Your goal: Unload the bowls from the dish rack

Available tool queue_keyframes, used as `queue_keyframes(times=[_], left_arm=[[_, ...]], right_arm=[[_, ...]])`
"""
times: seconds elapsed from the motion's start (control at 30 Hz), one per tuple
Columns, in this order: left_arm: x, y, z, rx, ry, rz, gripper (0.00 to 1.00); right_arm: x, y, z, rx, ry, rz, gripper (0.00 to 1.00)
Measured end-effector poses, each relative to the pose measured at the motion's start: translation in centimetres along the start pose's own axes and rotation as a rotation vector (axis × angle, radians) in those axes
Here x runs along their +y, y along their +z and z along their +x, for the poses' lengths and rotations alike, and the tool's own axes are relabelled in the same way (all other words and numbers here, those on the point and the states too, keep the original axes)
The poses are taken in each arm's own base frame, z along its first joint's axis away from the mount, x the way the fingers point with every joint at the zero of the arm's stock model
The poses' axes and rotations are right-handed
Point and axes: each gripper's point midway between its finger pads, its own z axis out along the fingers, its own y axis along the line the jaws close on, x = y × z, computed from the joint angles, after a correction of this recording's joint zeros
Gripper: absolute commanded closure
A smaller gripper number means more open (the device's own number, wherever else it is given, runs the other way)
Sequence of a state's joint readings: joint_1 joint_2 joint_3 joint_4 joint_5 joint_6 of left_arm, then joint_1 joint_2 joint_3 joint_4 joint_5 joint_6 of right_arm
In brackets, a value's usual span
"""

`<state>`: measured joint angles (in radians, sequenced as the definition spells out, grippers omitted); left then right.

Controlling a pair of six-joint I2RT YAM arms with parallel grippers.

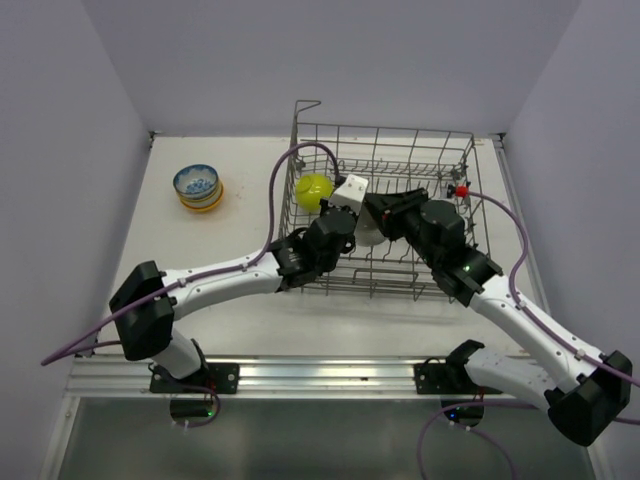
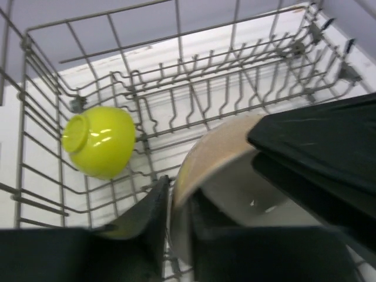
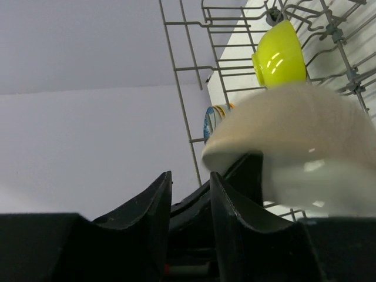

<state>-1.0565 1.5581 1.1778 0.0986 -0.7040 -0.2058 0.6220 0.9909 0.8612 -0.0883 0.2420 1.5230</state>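
Left hand (image 2: 176, 189) grips beige bowl (image 2: 218, 151) | lime bowl (image 2: 100, 141) in dish rack (image 2: 178, 35)

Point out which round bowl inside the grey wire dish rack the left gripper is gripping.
The beige round bowl: its rim sits between the fingers of the left gripper. The lime-yellow bowl lies apart on its side, untouched.

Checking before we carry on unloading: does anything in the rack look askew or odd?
The lime-yellow bowl lies on its side by the dish rack's left wall, seemingly loose, not slotted upright. Nothing looks spilled or broken.
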Motion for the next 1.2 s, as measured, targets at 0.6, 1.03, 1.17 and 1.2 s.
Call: queue_keyframes(times=[0.6, 1.03, 1.17, 1.2], left_arm=[[9.4, 3.5, 2.7, 0.101, 0.034, -0.253, 1.00], [16.7, -6.2, -12.2, -0.135, -0.349, -0.027, 1.00], [20.9, -10.5, -15.4, -0.244, -0.418, -0.079, 1.00], [21.5, -11.0, -15.1, -0.240, -0.424, -0.095, 1.00]], right_arm=[[-1.1, -3.9, -2.8, -0.104, 0.032, -0.021, 0.35], [-4.4, -6.3, -5.8, -0.235, -0.132, 0.032, 0.29], [-5.6, -6.3, -5.7, -0.229, -0.212, 0.051, 0.28], [-5.9, -6.1, -5.6, -0.223, -0.241, 0.057, 0.28]])
